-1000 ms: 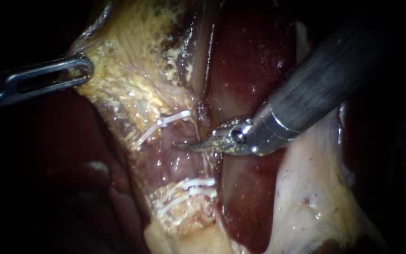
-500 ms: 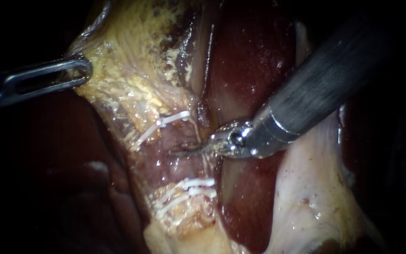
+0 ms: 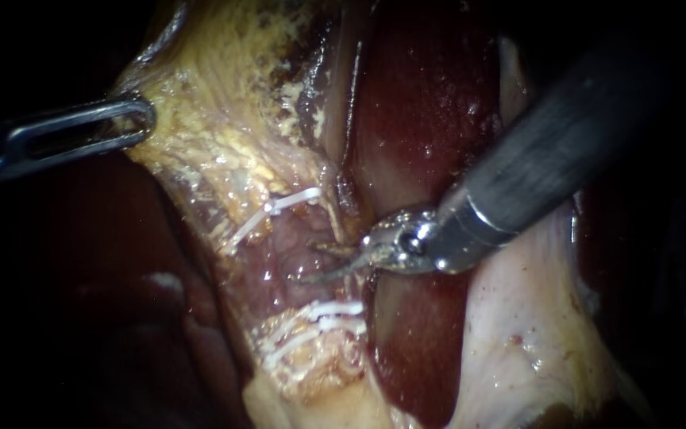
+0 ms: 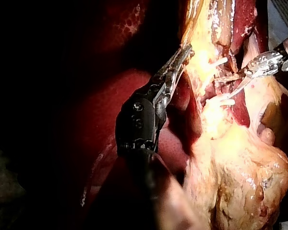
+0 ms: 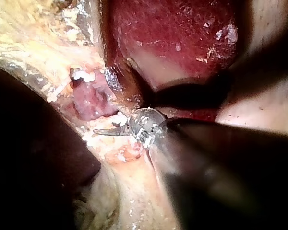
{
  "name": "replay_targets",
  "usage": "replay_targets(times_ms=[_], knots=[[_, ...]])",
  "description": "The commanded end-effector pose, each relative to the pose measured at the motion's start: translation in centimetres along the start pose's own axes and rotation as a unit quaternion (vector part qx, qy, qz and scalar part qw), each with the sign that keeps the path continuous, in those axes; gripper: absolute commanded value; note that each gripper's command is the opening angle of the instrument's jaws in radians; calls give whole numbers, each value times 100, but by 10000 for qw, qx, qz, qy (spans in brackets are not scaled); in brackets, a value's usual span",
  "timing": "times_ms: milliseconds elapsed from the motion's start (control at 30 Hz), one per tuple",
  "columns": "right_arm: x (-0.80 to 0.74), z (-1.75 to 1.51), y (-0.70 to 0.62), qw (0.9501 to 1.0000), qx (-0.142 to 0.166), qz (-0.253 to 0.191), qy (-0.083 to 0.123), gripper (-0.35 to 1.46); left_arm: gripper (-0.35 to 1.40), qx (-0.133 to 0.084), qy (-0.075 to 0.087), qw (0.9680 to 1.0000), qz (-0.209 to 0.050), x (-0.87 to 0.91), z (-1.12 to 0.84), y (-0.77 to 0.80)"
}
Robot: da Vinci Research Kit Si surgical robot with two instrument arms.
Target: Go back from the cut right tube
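Blades of the right instrument (image 3: 312, 263) are being held apart at the cut right tube (image 3: 279, 256). The left instrument (image 3: 144, 119) is being held clamped on yellowish tissue (image 3: 200, 155). Right one's best being drawn straight back, imo.

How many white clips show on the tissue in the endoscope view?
3: one clip above the jaws of the right instrument, two clips close together below them. More may be hidden.

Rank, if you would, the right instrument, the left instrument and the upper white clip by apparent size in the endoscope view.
1. right instrument, though closeness likely enlarges it
2. left instrument
3. upper white clip
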Motion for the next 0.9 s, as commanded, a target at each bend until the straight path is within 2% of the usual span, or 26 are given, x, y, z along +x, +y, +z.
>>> replay_targets(times_ms=[33, 133, 233, 367, 533, 700, 900], knots=[[-2, -6, -1, 9999, -50, -145, 40, 135, -35, 5, -2, 10000, -3, 0, 0, 0], [-9, -30, -3, 9978, -252, -592, 142, 141, -35, 5, -2, 10000, -3, 0, 0, 0], [-11, -60, 1, 9939, -458, -957, 311, 143, -35, 5, -2, 10000, -3, 0, 0, 0], [-6, -103, 7, 9889, -634, -1256, 471, 143, -35, 4, -3, 10000, -3, 0, 0, 0], [2, -142, 4, 9836, -833, -1472, 624, 143, -35, 2, -4, 10000, -4, 0, 1, 0], [9, -152, 0, 9801, -875, -1639, 701, 143, -35, -17, -25, 10000, 8, 6, 10, 0], [8, -148, 0, 9782, -851, -1755, 709, 143, -35, 15, -40, 10000, 61, 29, 44, 5]])
